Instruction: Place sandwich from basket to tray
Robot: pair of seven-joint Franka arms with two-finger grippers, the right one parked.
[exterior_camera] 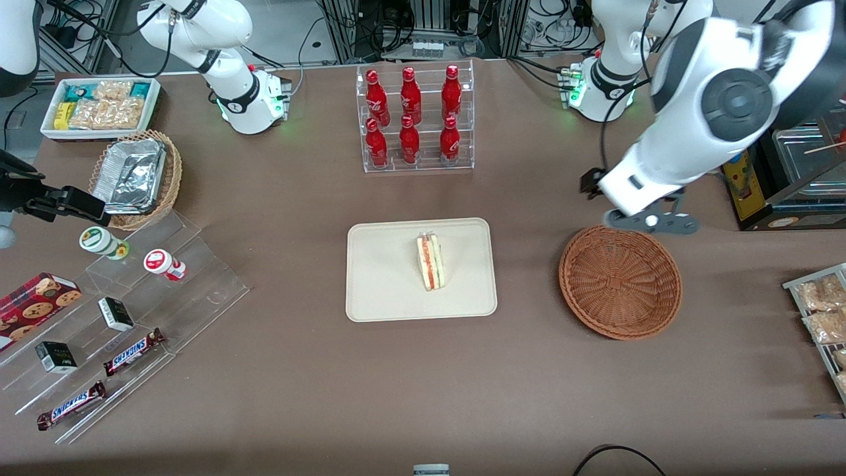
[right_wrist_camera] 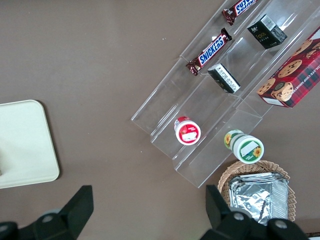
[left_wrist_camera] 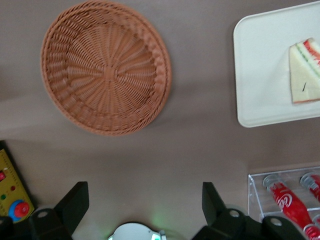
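The sandwich (exterior_camera: 431, 261) (left_wrist_camera: 306, 72), a white-bread wedge with orange-red and green filling, lies on the cream tray (exterior_camera: 383, 284) (left_wrist_camera: 260, 75) at the table's middle. The reddish-brown wicker basket (exterior_camera: 620, 281) (left_wrist_camera: 106, 67) sits beside the tray toward the working arm's end, with nothing in it. My gripper (exterior_camera: 654, 223) (left_wrist_camera: 145, 200) hovers above the table just farther from the front camera than the basket. It is open, and bare table and part of a white robot base show between the fingers (left_wrist_camera: 75, 202).
A clear rack of red bottles (exterior_camera: 416, 119) (left_wrist_camera: 287, 200) stands farther from the camera than the tray. A yellow device (exterior_camera: 743, 185) and packet trays (exterior_camera: 823, 311) sit at the working arm's end. Stepped acrylic shelves (exterior_camera: 125, 311) and a foil-filled tan basket (exterior_camera: 135, 175) lie toward the parked arm's end.
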